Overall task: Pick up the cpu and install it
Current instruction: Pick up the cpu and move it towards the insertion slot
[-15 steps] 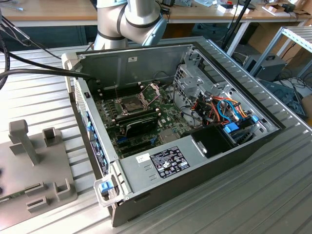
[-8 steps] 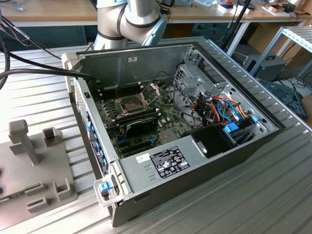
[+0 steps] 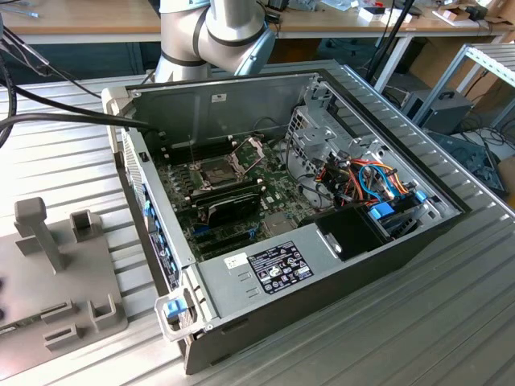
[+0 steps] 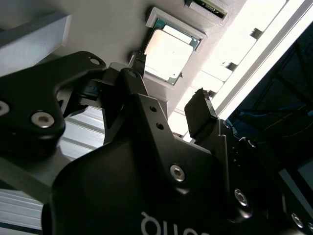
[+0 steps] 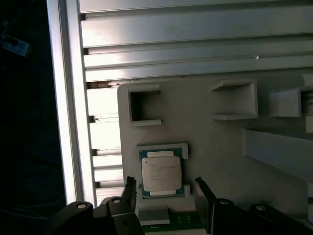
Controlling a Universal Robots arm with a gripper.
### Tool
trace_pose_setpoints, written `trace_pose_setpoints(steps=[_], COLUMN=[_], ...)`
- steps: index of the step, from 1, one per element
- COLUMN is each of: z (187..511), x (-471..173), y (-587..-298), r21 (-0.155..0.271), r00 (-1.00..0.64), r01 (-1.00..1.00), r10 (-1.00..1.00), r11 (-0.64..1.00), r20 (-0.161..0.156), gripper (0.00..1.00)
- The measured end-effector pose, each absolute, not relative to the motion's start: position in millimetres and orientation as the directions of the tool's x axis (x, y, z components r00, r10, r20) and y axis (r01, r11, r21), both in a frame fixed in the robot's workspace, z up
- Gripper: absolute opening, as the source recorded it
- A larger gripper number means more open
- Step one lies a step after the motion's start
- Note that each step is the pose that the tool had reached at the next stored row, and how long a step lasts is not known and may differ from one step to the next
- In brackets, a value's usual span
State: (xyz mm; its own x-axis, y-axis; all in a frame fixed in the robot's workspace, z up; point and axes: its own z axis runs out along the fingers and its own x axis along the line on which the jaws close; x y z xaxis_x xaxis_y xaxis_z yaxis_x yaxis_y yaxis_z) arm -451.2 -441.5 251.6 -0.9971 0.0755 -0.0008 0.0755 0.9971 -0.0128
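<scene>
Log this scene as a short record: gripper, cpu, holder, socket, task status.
gripper: open, one finger on each side of the cpu
cpu: metal top up, seated in a framed nest, not gripped
holder: grey fixture plate on a ribbed metal table
socket: on the board inside the open computer case
status: cpu not yet picked up

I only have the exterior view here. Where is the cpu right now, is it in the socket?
Observer: No. In the first wrist view the cpu lies silver side up in a framed pocket of the grey fixture plate.
Operator: Does the hand have it?
Observer: No. The hand is open with nothing between its fingers. The cpu sits in line with the gap, and I cannot tell how far off.
</scene>
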Motion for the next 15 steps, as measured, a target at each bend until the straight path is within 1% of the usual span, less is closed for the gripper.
trace_pose_setpoints(steps=[9,15], z=[249.4,240.4], x=[-451.2,-451.2], y=[-441.5,-441.5], r21=[-0.013,-0.013], r00=[-0.997,-0.997], r01=[0.076,0.075], r10=[0.076,0.075], r11=[0.997,0.997], r20=[-0.001,-0.001], gripper=[0.6,0.6])
